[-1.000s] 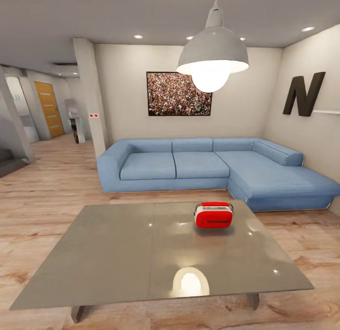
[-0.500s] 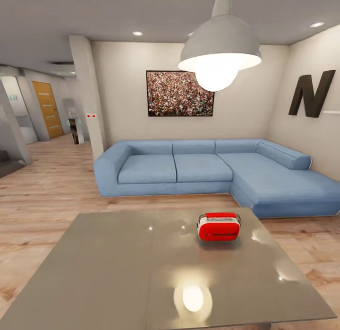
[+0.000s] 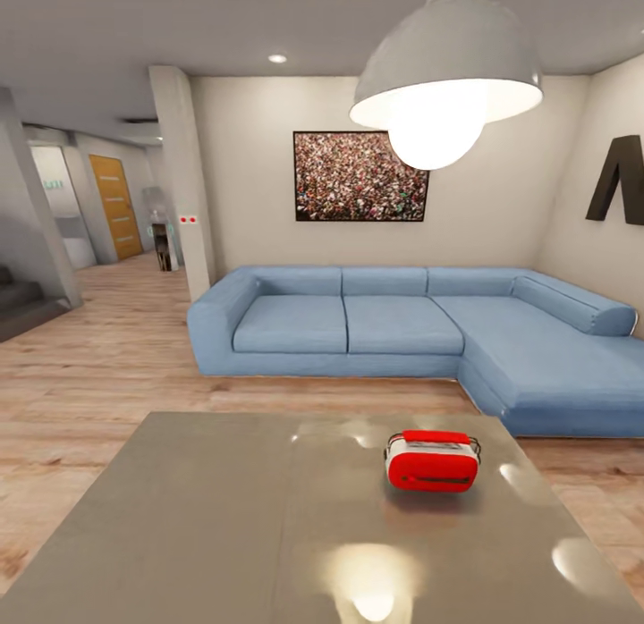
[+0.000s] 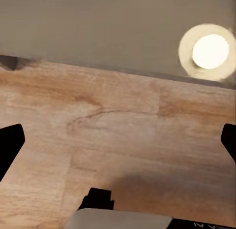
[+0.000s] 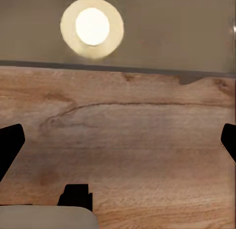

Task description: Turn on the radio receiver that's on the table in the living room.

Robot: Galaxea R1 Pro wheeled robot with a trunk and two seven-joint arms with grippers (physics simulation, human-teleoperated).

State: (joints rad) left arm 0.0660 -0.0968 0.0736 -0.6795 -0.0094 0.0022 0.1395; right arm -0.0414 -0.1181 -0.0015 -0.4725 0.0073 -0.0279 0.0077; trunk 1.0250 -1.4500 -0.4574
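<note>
Radio receiver [image 3: 432, 460] sits upright on the glossy bench [image 3: 224, 526], right of centre, toward the blue sofa [image 3: 420, 338]. Left gripper [image 4: 118, 140] and right gripper [image 5: 118, 140] — fingers spread wide, released — hang over wood floor [image 4: 123, 140] beside the bench edge, well apart from the radio.

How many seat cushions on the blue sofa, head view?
3 along the sofa's back section: left, middle, right merging into the chaise. None look hidden.
</note>
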